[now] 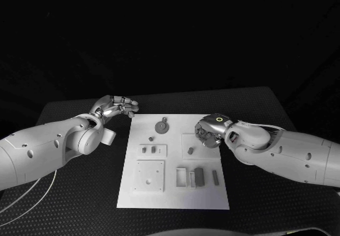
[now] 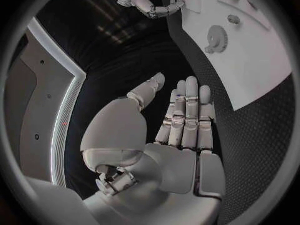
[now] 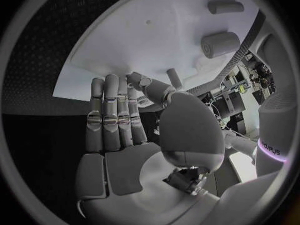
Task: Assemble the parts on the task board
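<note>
Your left hand (image 1: 117, 106) sits off the far left corner of the flat white task board (image 1: 212, 194), over the black desk (image 1: 262, 105); its fingers are apart and it holds nothing. Your right hand (image 1: 209, 131) hangs over the board's right side with its fingers curled together, thumb closed in, likely holding something.

The small grey parts lie loose on the board: a round toothed gear (image 1: 163, 127) at the far middle, a short peg (image 1: 191, 150) just beside the right hand, a dark cylinder on its side near the front.

Risk, in my judgement: lowering the right hand from here could knock the peg and roll it off the board.

No legible writing appears on the board or parts.
</note>
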Motion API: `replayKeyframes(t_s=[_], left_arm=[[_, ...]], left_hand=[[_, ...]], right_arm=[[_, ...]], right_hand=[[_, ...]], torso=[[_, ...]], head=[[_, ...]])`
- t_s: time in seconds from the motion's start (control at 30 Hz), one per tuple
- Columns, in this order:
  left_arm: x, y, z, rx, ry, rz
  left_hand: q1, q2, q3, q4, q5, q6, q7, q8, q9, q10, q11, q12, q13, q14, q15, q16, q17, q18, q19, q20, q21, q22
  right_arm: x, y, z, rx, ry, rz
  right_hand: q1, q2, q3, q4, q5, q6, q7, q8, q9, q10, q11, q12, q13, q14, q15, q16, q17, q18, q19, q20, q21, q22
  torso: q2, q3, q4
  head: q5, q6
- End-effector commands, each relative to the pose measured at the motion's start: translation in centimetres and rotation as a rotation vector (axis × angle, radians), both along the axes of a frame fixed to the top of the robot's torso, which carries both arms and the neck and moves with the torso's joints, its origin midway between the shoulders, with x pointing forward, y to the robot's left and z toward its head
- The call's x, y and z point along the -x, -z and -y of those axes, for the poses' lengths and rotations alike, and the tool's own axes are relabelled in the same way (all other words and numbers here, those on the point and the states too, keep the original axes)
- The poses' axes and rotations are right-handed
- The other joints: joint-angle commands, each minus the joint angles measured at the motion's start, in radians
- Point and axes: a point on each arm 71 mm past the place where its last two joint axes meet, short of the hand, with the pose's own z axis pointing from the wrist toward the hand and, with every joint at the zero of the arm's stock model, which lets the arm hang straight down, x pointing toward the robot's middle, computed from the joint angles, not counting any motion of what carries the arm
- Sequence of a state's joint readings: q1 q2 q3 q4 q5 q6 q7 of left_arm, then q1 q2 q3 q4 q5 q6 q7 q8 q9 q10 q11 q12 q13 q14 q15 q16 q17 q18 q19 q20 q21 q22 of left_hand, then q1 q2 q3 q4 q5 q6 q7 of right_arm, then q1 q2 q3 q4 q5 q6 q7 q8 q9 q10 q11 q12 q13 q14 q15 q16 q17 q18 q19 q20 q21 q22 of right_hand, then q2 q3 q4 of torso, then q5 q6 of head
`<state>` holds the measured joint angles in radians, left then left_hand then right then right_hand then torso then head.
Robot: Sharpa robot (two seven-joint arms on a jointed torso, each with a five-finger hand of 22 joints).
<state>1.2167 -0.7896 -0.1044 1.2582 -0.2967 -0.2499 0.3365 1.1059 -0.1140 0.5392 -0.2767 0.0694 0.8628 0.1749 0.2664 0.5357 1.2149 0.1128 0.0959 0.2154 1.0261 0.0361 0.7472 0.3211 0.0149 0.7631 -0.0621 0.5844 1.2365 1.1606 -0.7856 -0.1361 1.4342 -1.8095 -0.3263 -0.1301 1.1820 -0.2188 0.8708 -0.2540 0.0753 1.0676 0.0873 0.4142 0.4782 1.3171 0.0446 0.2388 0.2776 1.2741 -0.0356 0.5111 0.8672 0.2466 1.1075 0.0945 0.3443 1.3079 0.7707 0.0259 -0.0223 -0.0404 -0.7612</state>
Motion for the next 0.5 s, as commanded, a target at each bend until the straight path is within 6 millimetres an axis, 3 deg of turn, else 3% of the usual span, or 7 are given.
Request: replayKeyframes(t_s=[0.03,0.5], left_arm=[[0.0,-0.1,0.1,0.012,0.004,-0.002],[-0.1,0.0,-0.1,0.011,-0.002,-0.004]], left_hand=[[-0.009,-0.002,-0.006,-0.001,-0.005,-0.008,0.001,-0.004,-0.001,-0.007,-0.001,-0.006,-0.001,0.004,0.004,-0.007,0.002,0.011,0.003,0.003,-0.007,0.002],[-0.009,-0.003,-0.006,-0.001,-0.005,-0.011,0.002,-0.005,-0.002,-0.008,-0.001,-0.007,-0.002,0.003,0.004,-0.009,0.003,0.011,0.003,0.003,-0.008,0.002]], right_arm=[[0.0,-0.2,0.1,0.001,-0.001,-0.017],[-0.4,-2.3,0.3,-0.043,0.004,-0.042]], right_hand=[[-0.009,-0.004,0.005,0.0,0.006,0.005,0.0,0.002,0.0,0.001,-0.002,-0.006,0.003,0.006,-0.002,0.004,0.002,0.015,0.008,-0.001,0.006,0.005],[-0.014,-0.002,0.003,-0.002,0.016,0.005,0.0,0.001,0.004,0.001,-0.002,-0.01,0.009,0.006,-0.002,0.002,0.007,0.015,0.008,-0.002,0.006,0.008]], torso=[[0.0,0.0,0.0005],[0.0,0.0,0.0001]], head=[[0.0,-0.001],[-0.002,0.002]])
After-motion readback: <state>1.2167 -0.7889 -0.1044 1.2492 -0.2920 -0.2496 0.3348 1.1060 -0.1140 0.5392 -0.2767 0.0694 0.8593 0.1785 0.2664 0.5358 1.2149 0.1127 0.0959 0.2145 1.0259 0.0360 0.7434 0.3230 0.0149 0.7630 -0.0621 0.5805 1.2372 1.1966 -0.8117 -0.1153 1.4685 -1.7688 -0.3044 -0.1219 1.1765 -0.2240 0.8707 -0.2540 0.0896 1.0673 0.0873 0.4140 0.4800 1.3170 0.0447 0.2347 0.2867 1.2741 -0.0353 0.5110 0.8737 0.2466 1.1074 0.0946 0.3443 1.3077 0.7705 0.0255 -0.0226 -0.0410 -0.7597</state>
